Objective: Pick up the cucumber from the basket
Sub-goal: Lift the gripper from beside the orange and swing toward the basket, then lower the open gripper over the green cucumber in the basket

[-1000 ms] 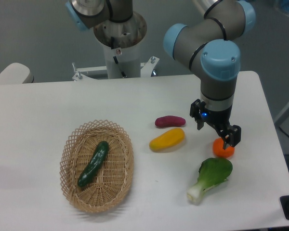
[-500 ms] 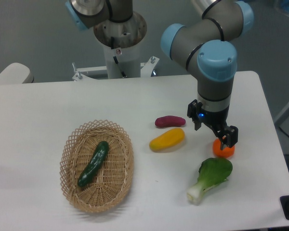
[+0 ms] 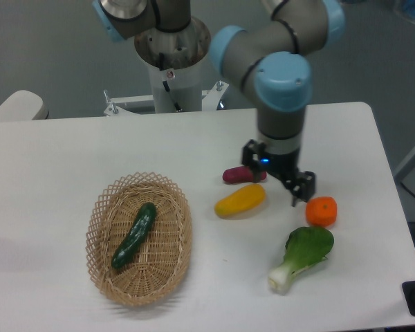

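White table carries everything; its near and left edges are cut off. Wicker basket sits near-left, the cucumber lying diagonally inside. Bok choy, yellow fruit, orange lie right. Purple vegetable is partly hidden behind the gripper, empty, fingers apart.

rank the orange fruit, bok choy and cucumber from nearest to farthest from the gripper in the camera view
From the gripper:
1. orange fruit, just beside it toward the table's right.
2. bok choy, nearer the front edge.
3. cucumber, far left in the basket.
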